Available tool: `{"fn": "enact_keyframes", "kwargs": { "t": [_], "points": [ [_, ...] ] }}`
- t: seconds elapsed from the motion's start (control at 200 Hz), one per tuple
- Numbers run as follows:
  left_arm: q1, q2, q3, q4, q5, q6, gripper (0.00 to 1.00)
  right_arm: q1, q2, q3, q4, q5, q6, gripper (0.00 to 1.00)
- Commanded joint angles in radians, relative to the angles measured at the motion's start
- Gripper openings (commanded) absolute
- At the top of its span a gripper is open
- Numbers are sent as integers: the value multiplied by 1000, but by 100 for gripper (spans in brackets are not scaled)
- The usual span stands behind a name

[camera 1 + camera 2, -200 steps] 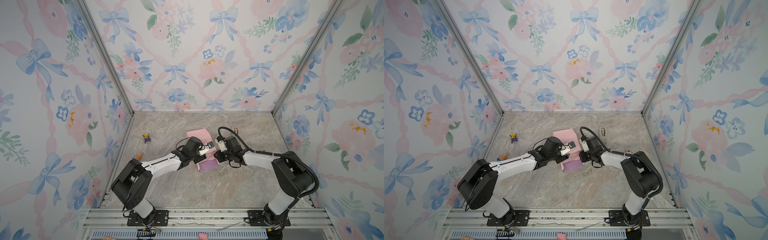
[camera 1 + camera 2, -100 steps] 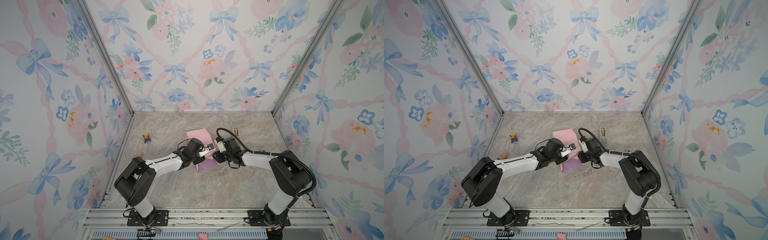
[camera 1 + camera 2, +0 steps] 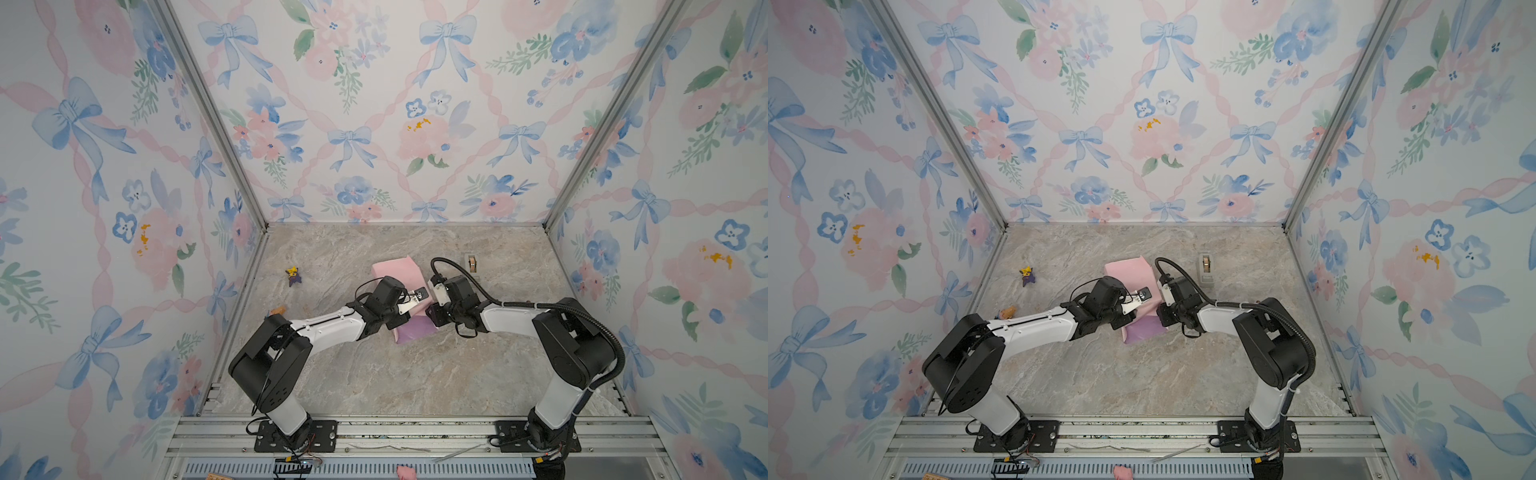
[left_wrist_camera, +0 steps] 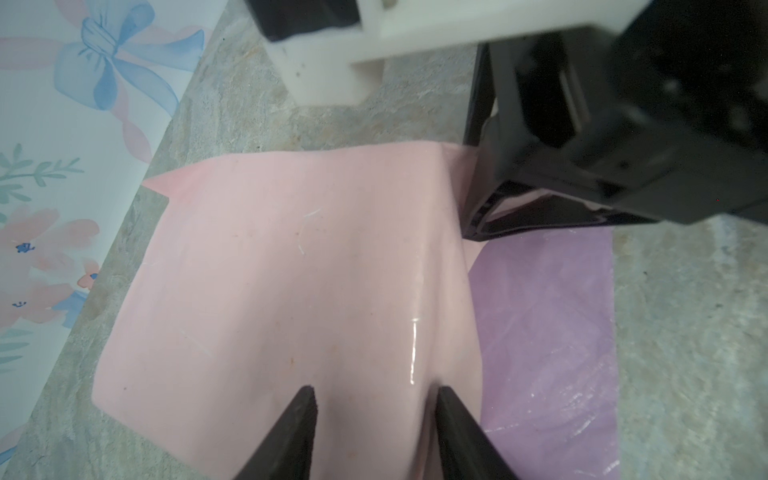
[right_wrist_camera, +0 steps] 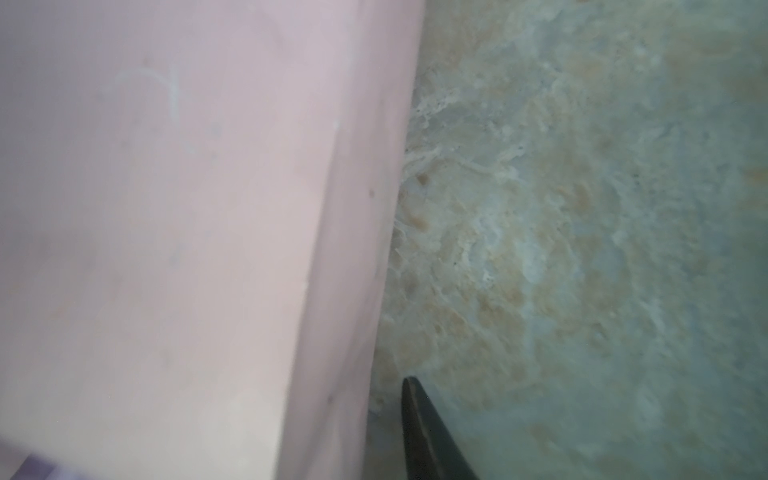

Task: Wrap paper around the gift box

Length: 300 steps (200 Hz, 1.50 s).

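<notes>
Both arms have drawn a touch closer over the parcel than a second ago, while the paper lies much as it did. On the left, the left gripper point(image 4: 374, 390) has its jaws partly apart, tips down on the pale pink face of the paper point(image 3: 395, 272), pinching nothing I can make out. No gift box shows; I judge it sits under that pink fold, mid-tabletop point(image 3: 374, 374). Folding paper over the box is the step in hand; next the sheet wants pulling taut and creasing along an edge. On the right, the right gripper point(image 3: 434, 311) has one finger just beside the wrapped side; its opening and hold I cannot tell.
</notes>
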Motion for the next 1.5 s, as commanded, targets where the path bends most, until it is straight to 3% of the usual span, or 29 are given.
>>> {"fn": "enact_keyframes", "kwargs": {
  "t": [0.0, 0.175, 0.24, 0.295, 0.4, 0.57, 0.625, 0.72, 0.815, 1.06, 1.19, 1.35, 1.495],
  "points": [
    [-2, 0, -15, -8, 12, 9, 49, 13, 4, -1, 7, 7, 2, 33],
    [-2, 0, -17, -4, 17, 5, 49, 18, 24, 10, -1, 27, 3, 8],
    [-2, -1, -17, -2, 17, 5, 48, 18, 12, 0, -3, 30, -2, 5],
    [-2, 0, -18, -2, 17, 5, 48, 18, -1, -8, -4, 35, -6, 11],
    [-2, -2, -18, -2, 18, 7, 48, 18, -26, -31, 24, 36, -7, 39],
    [-3, -5, -18, -1, 25, 7, 48, 20, 0, 11, 28, 21, -14, 41],
    [-3, -4, -20, 1, 27, 7, 48, 19, 15, 26, 26, 23, -17, 37],
    [-3, -3, -18, 1, 29, 6, 48, 20, 30, 42, 17, 27, -20, 16],
    [-2, -15, -11, 5, 20, -15, 50, 21, 18, 28, 13, 31, -16, 7],
    [-3, -172, -33, 25, -50, -254, 63, 57, -25, -56, 37, 56, 66, 3],
    [-3, -319, -145, 57, -82, -423, 65, 98, -38, -79, 26, 91, 106, 3],
    [-2, -440, -353, 132, -45, -566, 65, 124, -61, -95, 3, 135, 122, 3],
    [-1, -425, -415, 176, -76, -599, 65, 125, -102, -94, -32, 149, 111, 13]
  ]
}}
